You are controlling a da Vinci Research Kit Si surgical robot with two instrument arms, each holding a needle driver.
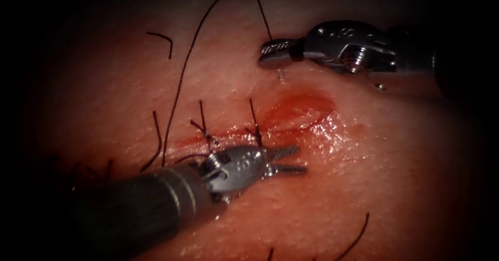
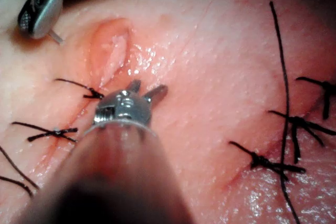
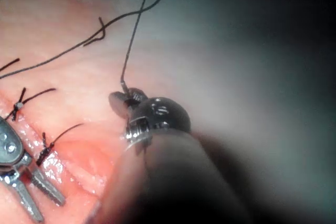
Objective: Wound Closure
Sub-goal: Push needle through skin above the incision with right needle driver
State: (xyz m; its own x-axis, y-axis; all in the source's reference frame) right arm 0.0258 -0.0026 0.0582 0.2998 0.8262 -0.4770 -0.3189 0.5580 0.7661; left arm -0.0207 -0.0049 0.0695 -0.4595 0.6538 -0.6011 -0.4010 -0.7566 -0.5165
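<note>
The cut runs across the tissue, with two knotted stitches on its left part and its right part gaping with red fluid. My left tool lies just below the cut beside the second stitch, jaws open, holding nothing; its jaws point right, below the gap. My right tool hovers above the cut, shut on the needle near its thread end. A short silver piece of needle sticks out under the jaws, outside the cut. The thread rises from the right tool.
A long loose thread curves down the tissue left of the stitches. Cut thread ends lie at the upper left and along the lower edge. More knotted stitches sit on the tissue.
</note>
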